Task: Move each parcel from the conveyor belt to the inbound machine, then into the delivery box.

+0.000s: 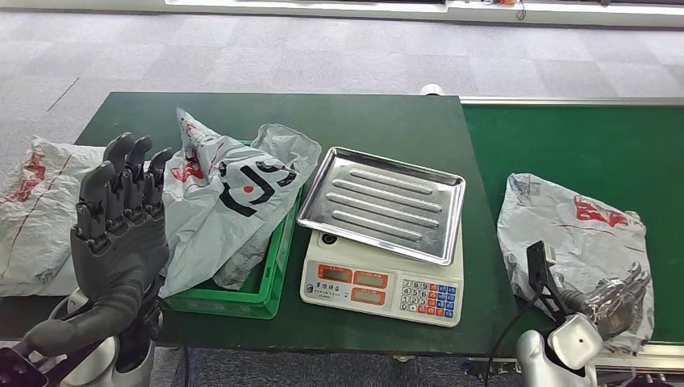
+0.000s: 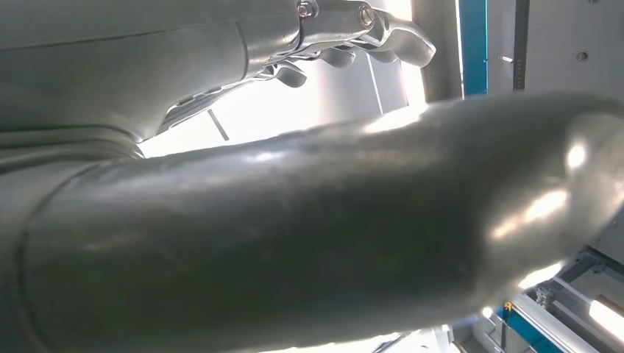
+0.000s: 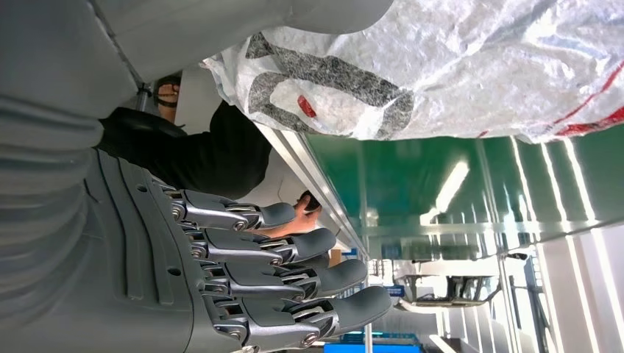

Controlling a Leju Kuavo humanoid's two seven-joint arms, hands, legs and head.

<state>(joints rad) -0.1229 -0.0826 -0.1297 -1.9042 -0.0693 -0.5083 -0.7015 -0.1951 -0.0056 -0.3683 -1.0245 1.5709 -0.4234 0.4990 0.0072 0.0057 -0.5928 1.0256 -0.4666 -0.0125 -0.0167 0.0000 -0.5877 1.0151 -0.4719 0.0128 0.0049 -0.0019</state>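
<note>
A grey-white parcel with red print (image 1: pixel 565 222) lies on the green conveyor belt (image 1: pixel 565 137) at the right. My right hand (image 1: pixel 615 297) is at the parcel's near edge. In the right wrist view its fingers (image 3: pixel 294 272) are stretched out, with a gap between them and the parcel (image 3: pixel 456 66). My left hand (image 1: pixel 121 218) is raised at the near left with its fingers up and apart, holding nothing; its thick thumb (image 2: pixel 309 235) crosses the left wrist view. The inbound machine, a scale with a bare steel tray (image 1: pixel 383 201), stands mid-table. The green delivery box (image 1: pixel 270 278) holds a white parcel (image 1: pixel 226 201).
Another white parcel (image 1: pixel 36 210) lies at the table's left edge, just beyond my left hand. The scale's keypad (image 1: pixel 431 297) faces the near edge. A person in dark clothing (image 3: pixel 213 154) is beside the belt's near edge in the right wrist view.
</note>
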